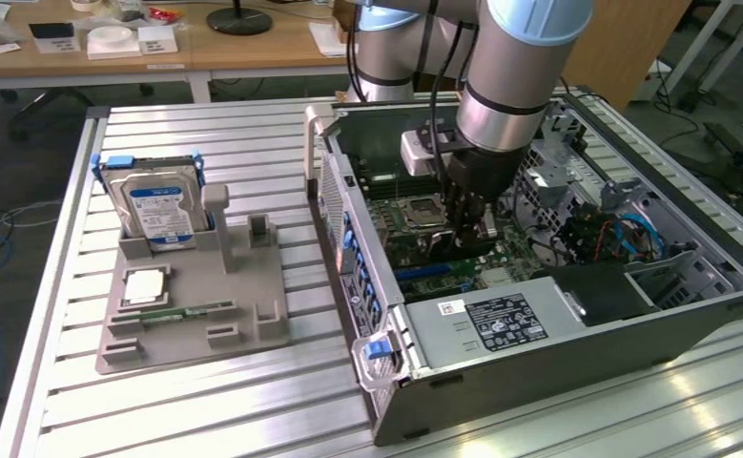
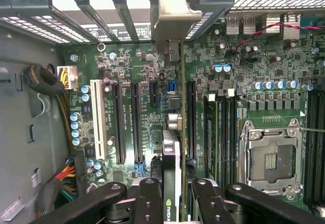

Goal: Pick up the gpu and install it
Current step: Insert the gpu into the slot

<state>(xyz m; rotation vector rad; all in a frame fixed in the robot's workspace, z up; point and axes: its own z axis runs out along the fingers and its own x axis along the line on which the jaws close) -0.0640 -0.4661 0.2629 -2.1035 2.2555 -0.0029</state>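
My claw [image 2: 174, 199] is clamping the gpu [image 2: 171, 150] edge-down over the motherboard [image 2: 127, 71], long axis pointing at the rear of the case [image 1: 537, 372] lying on a slatted table [image 1: 218, 401].

The worktop [image 1: 218, 143] is a metal surface made of long pale slats with narrow grooves between them. Two things sit straight on it. Toward the exterior view's left lies a flat grey holder tray [image 1: 237, 277] with raised blocks and slots moulded into it. Just beside it, toward the exterior view's right, a dark computer case [image 1: 562, 382] lies on its side with its open face turned up, taking up most of that half
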